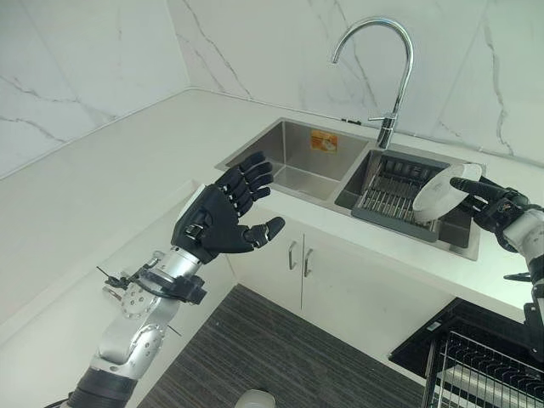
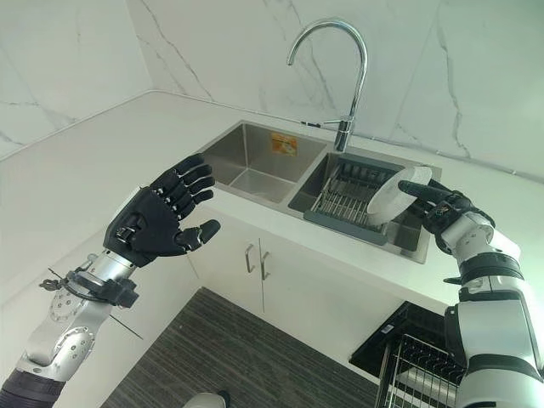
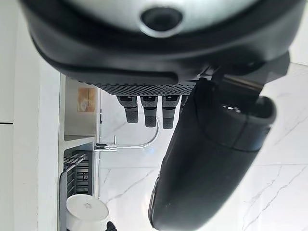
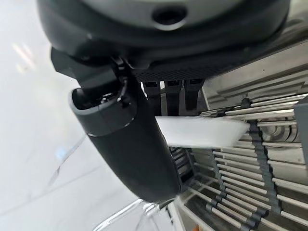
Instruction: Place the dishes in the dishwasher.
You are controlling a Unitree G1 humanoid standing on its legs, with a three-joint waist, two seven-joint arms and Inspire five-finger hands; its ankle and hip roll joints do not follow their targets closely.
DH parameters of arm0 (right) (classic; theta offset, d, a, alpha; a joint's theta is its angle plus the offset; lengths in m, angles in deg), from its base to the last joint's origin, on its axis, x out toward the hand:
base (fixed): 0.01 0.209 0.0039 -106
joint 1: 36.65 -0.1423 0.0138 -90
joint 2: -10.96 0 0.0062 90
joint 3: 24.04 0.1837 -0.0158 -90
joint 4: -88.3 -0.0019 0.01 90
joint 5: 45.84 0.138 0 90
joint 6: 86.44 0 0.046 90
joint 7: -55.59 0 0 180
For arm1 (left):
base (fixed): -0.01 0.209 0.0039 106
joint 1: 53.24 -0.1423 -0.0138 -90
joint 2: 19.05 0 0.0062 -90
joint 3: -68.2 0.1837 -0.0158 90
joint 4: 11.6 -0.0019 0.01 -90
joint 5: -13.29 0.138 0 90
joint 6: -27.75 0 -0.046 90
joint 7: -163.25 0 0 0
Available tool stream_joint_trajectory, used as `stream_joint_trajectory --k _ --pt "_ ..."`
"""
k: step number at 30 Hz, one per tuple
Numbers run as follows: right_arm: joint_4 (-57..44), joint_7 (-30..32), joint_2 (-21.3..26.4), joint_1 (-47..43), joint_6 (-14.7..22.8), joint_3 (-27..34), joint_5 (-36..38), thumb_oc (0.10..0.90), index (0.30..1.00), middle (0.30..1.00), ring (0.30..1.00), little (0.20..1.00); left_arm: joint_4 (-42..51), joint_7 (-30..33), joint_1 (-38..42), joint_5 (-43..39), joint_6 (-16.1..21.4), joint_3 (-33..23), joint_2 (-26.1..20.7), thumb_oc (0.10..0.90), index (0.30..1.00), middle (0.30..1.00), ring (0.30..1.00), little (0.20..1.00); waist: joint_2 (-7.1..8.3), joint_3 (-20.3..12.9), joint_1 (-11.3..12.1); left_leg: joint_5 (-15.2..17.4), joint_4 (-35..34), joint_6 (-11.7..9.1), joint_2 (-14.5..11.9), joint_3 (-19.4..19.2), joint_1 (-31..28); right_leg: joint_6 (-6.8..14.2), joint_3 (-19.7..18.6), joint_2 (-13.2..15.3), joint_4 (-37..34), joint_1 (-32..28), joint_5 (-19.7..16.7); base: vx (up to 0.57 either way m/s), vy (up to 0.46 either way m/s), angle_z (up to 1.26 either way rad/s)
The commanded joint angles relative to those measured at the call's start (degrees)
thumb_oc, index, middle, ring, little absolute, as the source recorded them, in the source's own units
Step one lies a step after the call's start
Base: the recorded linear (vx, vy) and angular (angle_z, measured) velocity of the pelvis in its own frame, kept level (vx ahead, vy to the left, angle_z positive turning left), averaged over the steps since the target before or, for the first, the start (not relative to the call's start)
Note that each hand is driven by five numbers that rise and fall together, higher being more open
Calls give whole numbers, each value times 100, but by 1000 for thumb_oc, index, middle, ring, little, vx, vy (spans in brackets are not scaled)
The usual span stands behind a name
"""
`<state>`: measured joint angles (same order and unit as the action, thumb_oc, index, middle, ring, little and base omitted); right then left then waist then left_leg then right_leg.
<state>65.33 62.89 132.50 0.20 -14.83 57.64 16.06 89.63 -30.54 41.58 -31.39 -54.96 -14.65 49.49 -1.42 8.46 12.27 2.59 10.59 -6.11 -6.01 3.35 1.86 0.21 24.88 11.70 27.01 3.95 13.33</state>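
A white plate (image 1: 440, 195) leans on edge in the right sink basin, in the dark drying rack (image 1: 393, 194). My right hand (image 1: 490, 206) is closing on it, not yet holding it; the right wrist view shows the plate's rim (image 4: 202, 132) past the thumb (image 4: 130, 144). My left hand (image 1: 223, 214) hovers open, palm sideways and fingers spread, in front of the counter left of the sink, holding nothing. The dishwasher's wire rack (image 1: 484, 367) shows at the lower right, below the counter.
A double steel sink (image 1: 297, 153) sits in the white marble counter with a tall curved tap (image 1: 387, 76) behind it. White cabinet doors (image 1: 297, 255) are under the sink. Dark wood-pattern floor lies below.
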Motion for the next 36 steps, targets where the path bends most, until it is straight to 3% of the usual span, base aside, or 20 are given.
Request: stream_joint_trajectory --k 1,12,19,23,27,32,36 --pt "-60 -27 285 -1121 304 -273 -10 400 300 300 300 300 377 -40 288 -147 505 -191 -374 800 900 900 900 900 190 -403 27 601 660 -166 -187 -336 261 311 -300 -269 -982 -686 189 0 0 0" --pt "340 -299 131 -1339 144 -657 -807 400 300 300 300 300 432 -69 260 -283 363 -88 -347 800 900 900 900 900 109 -363 127 608 660 -207 -246 -401 309 359 -216 -201 -982 -624 197 -42 47 3" --pt "96 -340 84 -1141 637 -512 -475 400 300 300 300 300 443 -17 395 -307 436 54 -268 800 900 900 900 900 119 -324 41 613 660 -147 -194 -417 297 380 -267 -205 -982 -579 125 -82 88 0" --pt "-889 -377 188 -1014 1298 -340 -160 400 300 300 300 300 446 -164 345 -344 544 34 -203 800 900 900 900 900 203 -364 -92 727 660 -68 -72 -436 236 446 -412 -197 -982 -532 71 -47 138 -6" --pt "-1530 -387 237 -981 1475 -277 -57 400 300 300 300 300 481 -211 291 -316 597 16 -130 800 900 900 900 900 235 -385 -188 795 660 -23 -12 -470 201 487 -499 -181 -982 -489 37 -15 121 -17" --pt "-3151 -90 125 -500 1831 320 376 400 300 300 300 300 613 -231 172 -284 612 -49 80 800 900 900 900 900 285 -391 -391 930 660 90 72 -585 138 584 -718 -134 -982 -397 -41 -3 198 -26" --pt "-4993 503 -207 516 2271 1082 624 400 300 300 300 300 734 -472 108 -361 462 -148 231 800 900 900 900 900 356 -328 -574 1042 660 235 234 -647 123 736 -897 -11 -982 -306 -197 11 201 -22"
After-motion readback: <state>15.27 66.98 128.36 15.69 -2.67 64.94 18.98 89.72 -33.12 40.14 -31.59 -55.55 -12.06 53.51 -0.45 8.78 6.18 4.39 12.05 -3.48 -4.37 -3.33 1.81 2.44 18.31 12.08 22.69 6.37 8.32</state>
